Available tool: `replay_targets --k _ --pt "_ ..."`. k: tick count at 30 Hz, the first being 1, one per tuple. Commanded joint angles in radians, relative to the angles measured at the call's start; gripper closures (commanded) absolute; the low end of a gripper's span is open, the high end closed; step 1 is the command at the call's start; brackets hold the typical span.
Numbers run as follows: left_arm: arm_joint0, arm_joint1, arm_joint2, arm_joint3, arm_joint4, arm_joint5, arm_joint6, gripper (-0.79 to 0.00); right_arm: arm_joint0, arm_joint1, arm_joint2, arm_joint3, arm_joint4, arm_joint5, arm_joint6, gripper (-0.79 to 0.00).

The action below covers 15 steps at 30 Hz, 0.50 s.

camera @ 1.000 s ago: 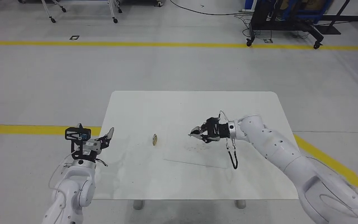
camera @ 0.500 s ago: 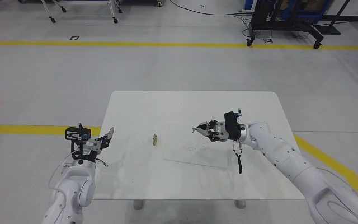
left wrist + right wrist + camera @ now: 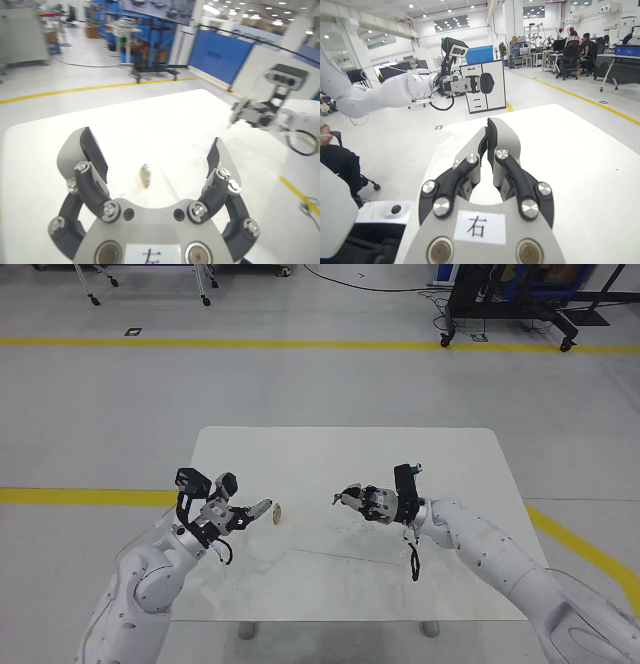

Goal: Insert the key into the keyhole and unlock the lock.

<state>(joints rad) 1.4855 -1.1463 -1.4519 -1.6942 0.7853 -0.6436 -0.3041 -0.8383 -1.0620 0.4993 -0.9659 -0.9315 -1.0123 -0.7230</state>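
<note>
A small brass padlock [image 3: 277, 513] lies on the white table [image 3: 450, 454], left of its middle. My left gripper [image 3: 258, 509] hovers just left of it, open, and the lock [image 3: 145, 175] lies on the table just beyond its spread fingers. My right gripper [image 3: 342, 500] hangs a short way right of the lock, pointing at it, with its fingers [image 3: 492, 140] pressed shut. In the left wrist view a thin pale sliver, seemingly the key [image 3: 229, 124], pokes from the right gripper [image 3: 233, 117]. The right wrist view shows the left gripper [image 3: 483, 83] facing it.
A black cable loop [image 3: 412, 559] hangs from the right forearm over the table. The table's far half and right side are bare. A seated person [image 3: 337, 160] is beyond the table edge, and a white cabinet [image 3: 492, 100] stands on the floor behind.
The left arm has swung in from beyond the table's left edge, bringing its open gripper next to the lock. The right gripper has risen a little higher above the table and stayed shut.
</note>
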Motion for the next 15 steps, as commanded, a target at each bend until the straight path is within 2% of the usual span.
replay_targets --k 1,6,8,10,15 --pt "-0.08 -0.002 0.049 0.054 -0.138 -0.056 -0.103 -0.785 0.0 -0.002 -0.044 0.001 0.176 0.0 -0.025 0.0" --pt "-0.206 -0.005 0.116 0.12 -0.322 -0.033 -0.271 -0.785 0.029 0.012 -0.147 -0.044 0.464 0.0 0.048 0.0" --pt "-0.235 -0.004 0.131 0.135 -0.347 -0.022 -0.318 -0.785 0.045 0.024 -0.173 -0.065 0.545 0.0 0.088 0.0" --pt "-0.261 -0.001 0.138 0.141 -0.314 0.035 -0.376 -0.785 0.049 0.037 -0.193 -0.107 0.628 0.0 0.109 0.0" --pt "-0.261 -0.001 0.138 0.141 -0.314 0.035 -0.376 -0.785 0.049 0.039 -0.196 -0.114 0.642 0.0 0.112 0.0"
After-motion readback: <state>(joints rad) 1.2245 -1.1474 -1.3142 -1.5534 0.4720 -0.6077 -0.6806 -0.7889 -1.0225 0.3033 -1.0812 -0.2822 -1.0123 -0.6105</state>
